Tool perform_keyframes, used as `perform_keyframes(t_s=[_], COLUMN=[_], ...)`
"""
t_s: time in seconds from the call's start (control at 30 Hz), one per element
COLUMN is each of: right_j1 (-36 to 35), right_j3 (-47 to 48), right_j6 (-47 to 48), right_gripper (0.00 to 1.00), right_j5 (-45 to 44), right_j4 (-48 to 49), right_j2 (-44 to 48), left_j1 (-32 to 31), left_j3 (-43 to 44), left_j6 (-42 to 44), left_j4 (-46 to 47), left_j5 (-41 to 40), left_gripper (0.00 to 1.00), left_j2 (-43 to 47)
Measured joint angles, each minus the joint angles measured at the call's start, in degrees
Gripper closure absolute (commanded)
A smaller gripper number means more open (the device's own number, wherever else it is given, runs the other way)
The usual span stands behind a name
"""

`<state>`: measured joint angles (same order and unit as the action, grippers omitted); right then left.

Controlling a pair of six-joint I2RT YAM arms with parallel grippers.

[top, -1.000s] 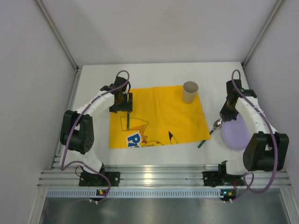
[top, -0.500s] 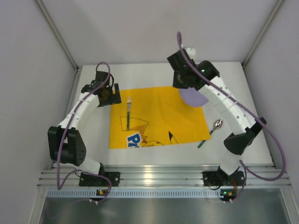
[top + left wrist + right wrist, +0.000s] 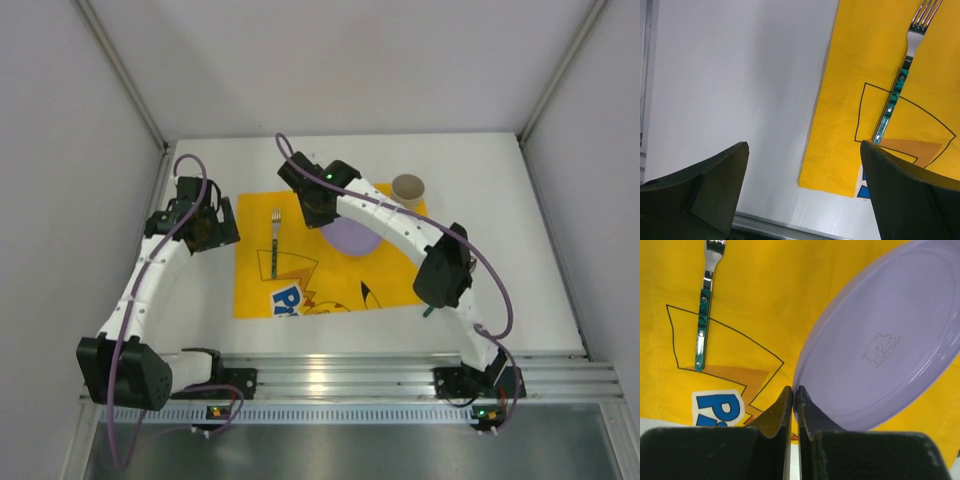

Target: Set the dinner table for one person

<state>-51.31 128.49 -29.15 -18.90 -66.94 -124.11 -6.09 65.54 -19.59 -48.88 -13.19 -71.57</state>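
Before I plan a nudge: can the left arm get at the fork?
Probably yes: the open left end effector hovers just left of the yellow mat, the fork lies uncovered there, and the purple plate is farther right.

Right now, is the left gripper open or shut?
Open: the left gripper shows its fingers wide apart, nothing between them.

The left arm (image 3: 150, 275) reaches from its near base up the left side, and its left hand (image 3: 802, 148) points down with jaws spread wide, holding nothing. The right arm (image 3: 400, 225) arcs far and leftward across the middle, its right hand (image 3: 794, 391) pinched tight on the rim of a purple plate (image 3: 880, 350).
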Motion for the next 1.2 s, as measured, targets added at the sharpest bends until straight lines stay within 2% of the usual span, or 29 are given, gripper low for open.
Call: perform_keyframes(t_s=[0.33, 0.4, 0.43, 0.5, 0.53, 0.57, 0.67, 0.77, 0.9, 0.97, 1.07, 1.17, 1.2], right_j1=[0.1, 0.2, 0.2, 0.5, 0.5, 0.5, 0.7, 1.5, 6.0, 11.2, 23.8, 34.1, 36.8], right_j3=[-0.5, -1.0, -1.1, -1.7, -2.0, -2.5, -6.6, -15.4, -30.8, -39.0, -51.3, -58.4, -60.5], right_j6=[2.3, 2.8, 3.1, 3.4, 3.9, 4.1, 5.1, 5.2, 3.4, 1.8, -0.2, -1.6, -1.9], right_gripper=[1.0, 0.85, 0.67, 0.56, 0.46, 0.43, 0.41, 0.4, 0.38, 0.38, 0.39, 0.4, 0.43], right_j5=[11.8, 13.9, 15.3, 17.6, 18.6, 19.2, 19.9, 18.6, 17.9, 18.0, 16.9, 15.5, 15.5], right_j4=[9.2, 10.5, 11.2, 12.2, 12.8, 13.2, 14.7, 15.1, 17.3, 18.1, 18.9, 17.6, 17.1], right_j2=[-10.4, -11.2, -11.5, -11.7, -11.7, -11.6, -9.1, -1.4, 17.2, 28.3, 43.8, 50.0, 50.6], left_j1=[0.0, 0.0, 0.0, 0.0, 0.0, 0.0, 0.0, 0.0, 0.0, -0.3, -1.6, -4.0, -4.9], left_j3=[-3.1, -3.1, -3.1, -3.1, -3.1, -3.1, -3.1, -3.1, -3.1, -3.1, -3.9, -4.6, -4.6], left_j6=[-1.5, -1.5, -1.5, -1.5, -1.5, -1.5, -1.5, -1.5, -1.9, -2.5, -3.5, -4.5, -4.8], left_j4=[-4.0, -4.5, -4.7, -5.1, -5.2, -5.3, -5.2, -5.0, -3.5, -2.1, 0.6, 2.7, 3.4], left_j5=[-0.6, -0.9, -1.1, -1.1, -1.0, -1.0, -0.5, 0.6, 3.2, 4.2, 5.4, 6.3, 6.5], left_gripper=[0.02, 0.02, 0.02, 0.02, 0.02, 0.02, 0.02, 0.02, 0.02, 0.02, 0.02, 0.02, 0.02], left_j2=[6.5, 6.8, 6.9, 6.9, 6.9, 6.9, 6.2, 4.6, 1.5, -0.2, -2.3, -4.3, -5.3])
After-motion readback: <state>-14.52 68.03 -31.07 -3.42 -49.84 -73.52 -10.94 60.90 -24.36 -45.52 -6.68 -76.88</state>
